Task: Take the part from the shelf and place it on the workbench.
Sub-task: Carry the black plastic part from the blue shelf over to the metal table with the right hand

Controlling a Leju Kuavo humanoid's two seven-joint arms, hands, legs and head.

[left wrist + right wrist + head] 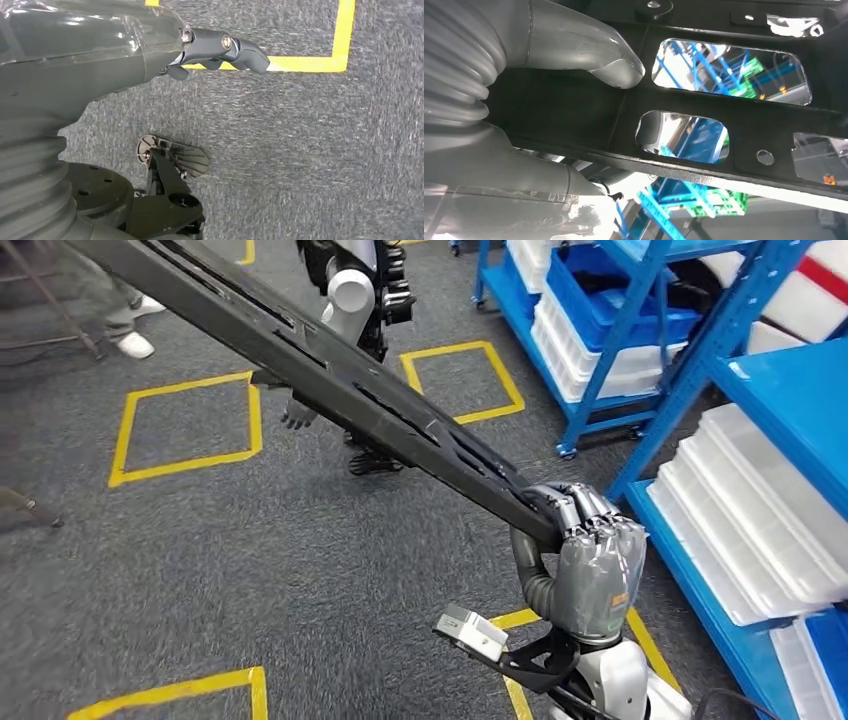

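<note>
The right hand, raised with fingers wrapped over one end, is gripping the long black part slanting above the carpet floor, while the left hand is hanging empty, fingers loosely apart.

The far end of the long black part is cut off by the head view's upper edge. The left hand is partly hidden behind its own cover; it is open and empty.

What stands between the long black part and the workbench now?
No workbench is in view, so the route can't be judged. The right robot hand grips the black part, whose far end points past another robot standing on the carpet.
</note>
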